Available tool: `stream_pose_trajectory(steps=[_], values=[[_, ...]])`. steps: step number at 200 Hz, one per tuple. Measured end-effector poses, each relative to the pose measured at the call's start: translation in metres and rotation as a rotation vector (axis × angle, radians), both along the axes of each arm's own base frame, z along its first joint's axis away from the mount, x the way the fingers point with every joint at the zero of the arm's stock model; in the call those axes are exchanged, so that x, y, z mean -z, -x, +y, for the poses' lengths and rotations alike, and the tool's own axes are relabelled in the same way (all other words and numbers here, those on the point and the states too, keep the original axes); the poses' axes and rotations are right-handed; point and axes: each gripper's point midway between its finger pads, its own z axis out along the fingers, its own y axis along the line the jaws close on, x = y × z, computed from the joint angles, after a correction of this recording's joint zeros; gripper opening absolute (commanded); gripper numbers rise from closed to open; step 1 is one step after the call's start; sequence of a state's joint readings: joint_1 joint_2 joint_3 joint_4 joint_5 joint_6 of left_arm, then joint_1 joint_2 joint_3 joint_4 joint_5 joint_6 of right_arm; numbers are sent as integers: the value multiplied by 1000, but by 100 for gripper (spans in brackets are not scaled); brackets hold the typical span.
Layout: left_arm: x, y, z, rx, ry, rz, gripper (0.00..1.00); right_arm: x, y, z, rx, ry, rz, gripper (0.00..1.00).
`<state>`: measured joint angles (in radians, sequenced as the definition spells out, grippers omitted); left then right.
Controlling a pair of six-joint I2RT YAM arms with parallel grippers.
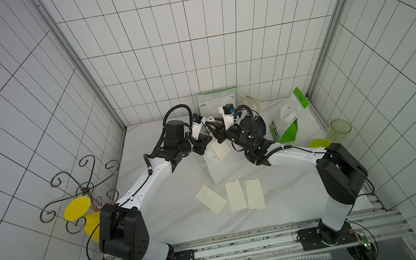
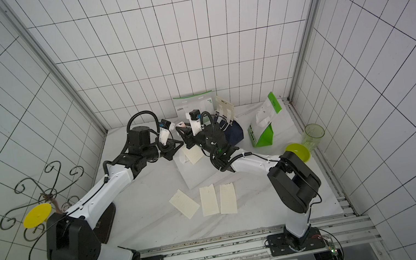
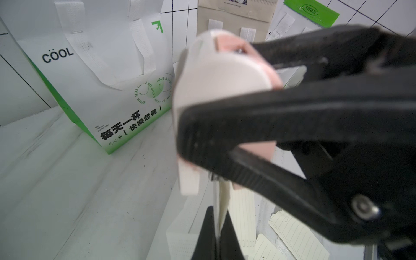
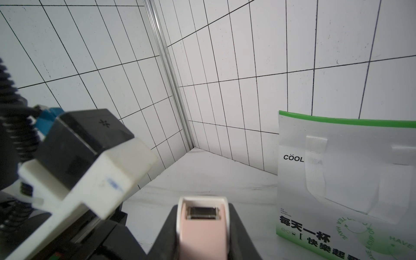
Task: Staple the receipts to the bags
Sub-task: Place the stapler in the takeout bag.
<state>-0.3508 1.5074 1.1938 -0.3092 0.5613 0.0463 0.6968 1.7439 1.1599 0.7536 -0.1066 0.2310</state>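
atop white bag (image 1: 225,171), one receipt (image 1: 222,149)

Right hand (image 4: 202,225) grips pink stapler (image 4: 202,238) facing bag (image 4: 351,180).

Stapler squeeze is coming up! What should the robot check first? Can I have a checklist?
1. Right gripper holds the pink-and-white stapler: ok.
2. Left gripper is shut on a receipt: ok.
3. Receipt's edge sits inside the stapler's mouth: cannot tell, too blurred.
4. White bag is in the mouth too: cannot tell.
5. Three spare receipts lie apart from both arms: ok.
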Motion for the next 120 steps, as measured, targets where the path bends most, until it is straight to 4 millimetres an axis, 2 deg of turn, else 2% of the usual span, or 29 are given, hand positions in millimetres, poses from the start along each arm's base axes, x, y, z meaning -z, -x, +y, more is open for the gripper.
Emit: stream_pose_trajectory(steps=[39, 120], values=[[-6, -3, 10, -4, 63, 34, 0, -2, 0, 0, 3, 7, -17, 0], [-7, 2, 3, 35, 116, 77, 0, -3, 5, 5, -10, 16, -34, 0]])
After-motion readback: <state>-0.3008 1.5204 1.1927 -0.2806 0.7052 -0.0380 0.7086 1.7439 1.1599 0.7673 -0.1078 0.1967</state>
